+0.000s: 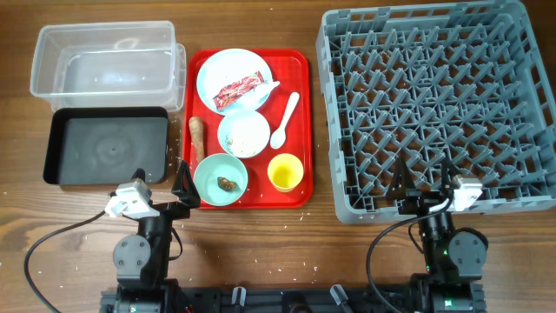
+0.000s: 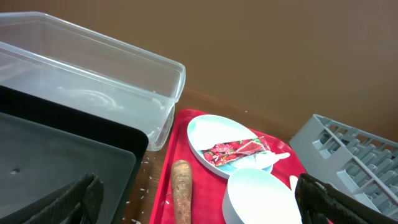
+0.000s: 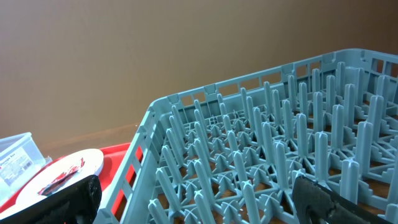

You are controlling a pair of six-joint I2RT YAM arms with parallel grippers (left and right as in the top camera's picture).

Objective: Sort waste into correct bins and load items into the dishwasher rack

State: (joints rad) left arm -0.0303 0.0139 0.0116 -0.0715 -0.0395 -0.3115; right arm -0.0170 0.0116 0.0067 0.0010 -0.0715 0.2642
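Note:
On the red tray (image 1: pixel 300 130) lie a pale plate (image 1: pixel 228 71) with a red-and-white wrapper (image 1: pixel 239 89), a white bowl (image 1: pixel 243 134) with rice crumbs, a teal bowl (image 1: pixel 220 179) with a small brown lump (image 1: pixel 227 183), a yellow cup (image 1: pixel 284 171), a white spoon (image 1: pixel 284 120) and a brown stick scrap (image 1: pixel 197 136). A clear tub (image 1: pixel 104 56) and a black tray (image 1: pixel 106 145) stand at left, the grey rack (image 1: pixel 434 104) at right. My left gripper (image 1: pixel 162 184) is open over the black tray's near right corner. My right gripper (image 1: pixel 426 178) is open over the rack's near edge.
The left wrist view shows the stick scrap (image 2: pixel 181 190), plate (image 2: pixel 205 134), wrapper (image 2: pixel 236 149) and white bowl (image 2: pixel 258 196) between my fingers. The right wrist view shows rack pegs (image 3: pixel 261 155) and the plate (image 3: pixel 62 171) at left. Rice crumbs lie scattered on the wooden table (image 1: pixel 261 252).

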